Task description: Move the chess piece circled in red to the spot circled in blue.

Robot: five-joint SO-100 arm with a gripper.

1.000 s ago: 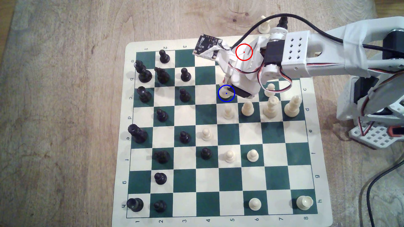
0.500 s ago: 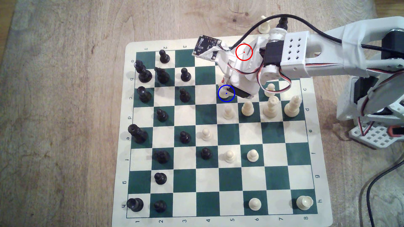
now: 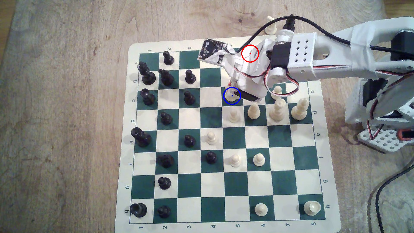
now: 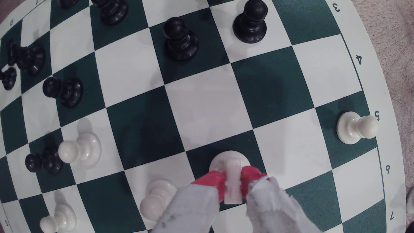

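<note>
The cream-white knight (image 4: 228, 158) stands with its round base on a dark green square, and its notched top sits between the red pads (image 4: 212, 179) of my gripper (image 4: 233, 179), which is shut on it. In the exterior view the knight's base (image 3: 229, 97) shows inside the blue ring, on the spot circled in blue (image 3: 235, 102). My gripper (image 3: 231, 89) hangs right over it and hides the knight's top. The red ring (image 3: 250, 53) is drawn over my white wrist, which covers the square beneath it.
A cream pawn (image 3: 233, 115) stands one square nearer in the exterior view, with a cream bishop (image 3: 253, 111), taller cream pieces (image 3: 277, 109) and another pawn (image 3: 277, 90) to the exterior view's right. A black pawn (image 3: 189, 98) is two squares to the left. The square between them is bare.
The gripper head and its camera board have shifted very slightly. The knight's base stays inside the blue ring, and the other pieces have not moved.
</note>
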